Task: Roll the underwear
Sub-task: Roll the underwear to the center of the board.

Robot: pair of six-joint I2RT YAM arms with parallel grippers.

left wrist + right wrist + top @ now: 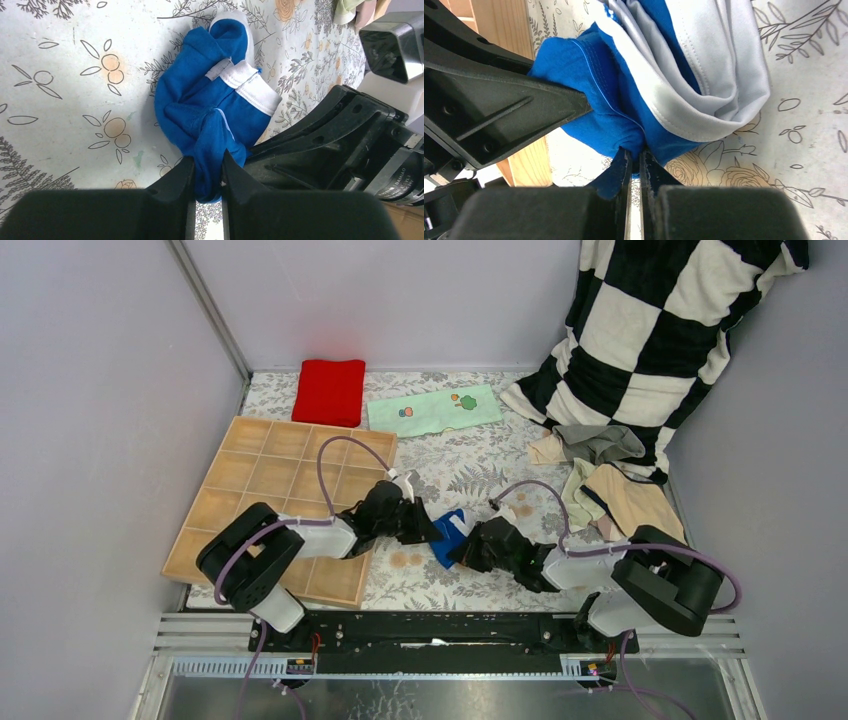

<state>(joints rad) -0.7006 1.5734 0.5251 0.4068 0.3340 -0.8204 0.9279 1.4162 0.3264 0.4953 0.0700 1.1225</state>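
Soft matt blue cloth briefs (200,105) with smooth white trim; matt black plastic fingers (172,186); pale bare-wood tray (250,477).

We can read one word: "DAMIAO", in small white letters on a black round motor housing (401,181) at the lower right of the left wrist view. Smaller print beneath it is illegible.

Overhead view looks down from behind; both wrist views — close, seemingly facing — share the blue underwear (200,115).
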